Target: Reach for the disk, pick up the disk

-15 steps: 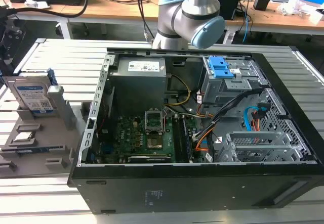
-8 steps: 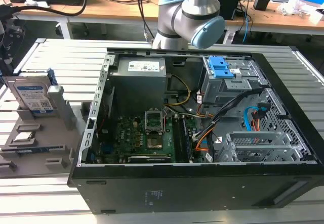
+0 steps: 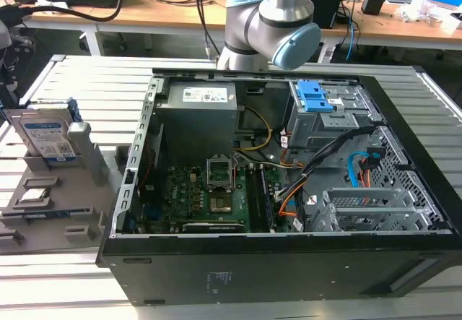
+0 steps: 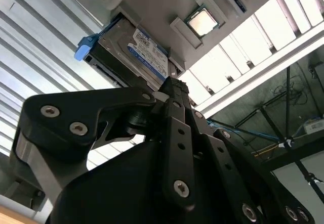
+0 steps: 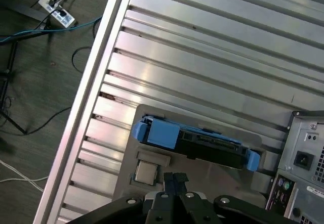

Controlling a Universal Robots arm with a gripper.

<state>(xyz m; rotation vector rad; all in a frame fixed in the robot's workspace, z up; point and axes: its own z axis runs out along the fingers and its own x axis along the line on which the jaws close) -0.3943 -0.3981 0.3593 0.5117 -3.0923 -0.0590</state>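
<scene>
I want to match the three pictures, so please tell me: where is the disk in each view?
Exterior view: the disk stands upright in the grey holder, at the exterior view's left.
Second wrist view: the disk shows its label side, in the grey holder.
First wrist view: the disk is seen edge-on, with blue rails at both ends.
Shared landmark: the chip, lying in the same holder near the disk.
</scene>
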